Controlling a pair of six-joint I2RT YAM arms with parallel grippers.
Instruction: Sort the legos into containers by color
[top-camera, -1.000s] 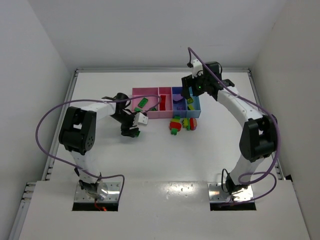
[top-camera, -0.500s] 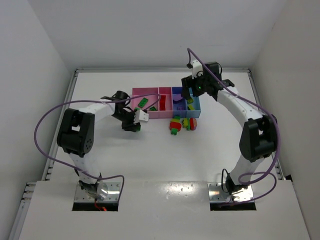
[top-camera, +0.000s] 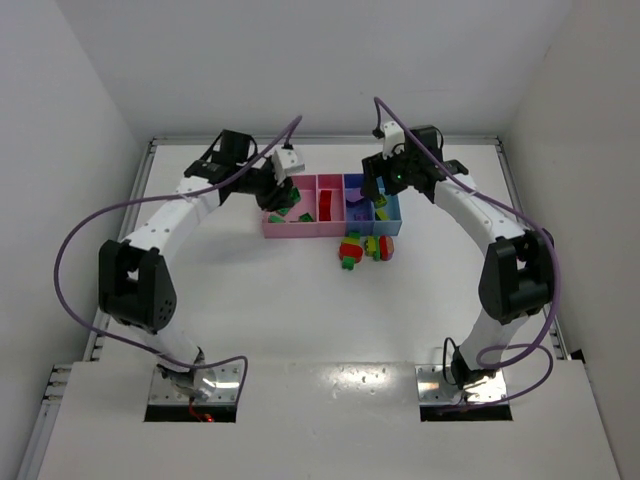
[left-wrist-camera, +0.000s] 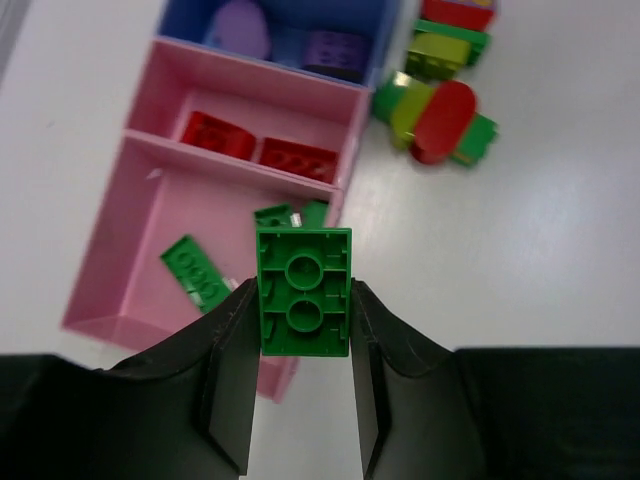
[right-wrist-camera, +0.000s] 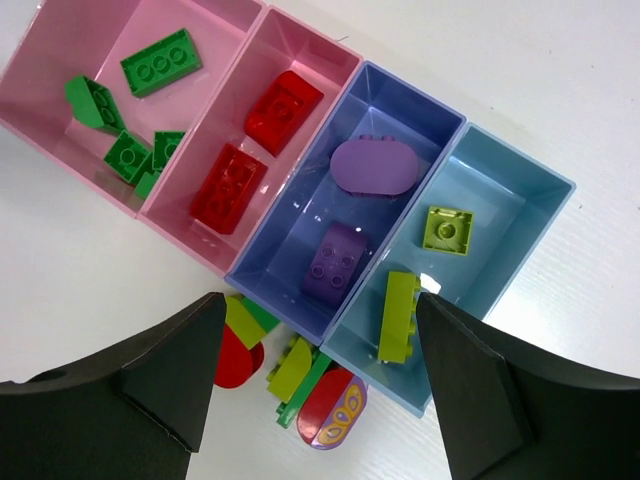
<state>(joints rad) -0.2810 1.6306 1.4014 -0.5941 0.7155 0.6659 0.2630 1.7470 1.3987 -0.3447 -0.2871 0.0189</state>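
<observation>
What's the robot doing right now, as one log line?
left end effector: shut on green lego | over wide pink bin | right end effector: open, empty, above bins

You have a white table with the row of four joined bins sitting toward its far side. Just beside the blue bins' near wall, a red-and-green lego stack and a second mixed stack lie close together.
</observation>
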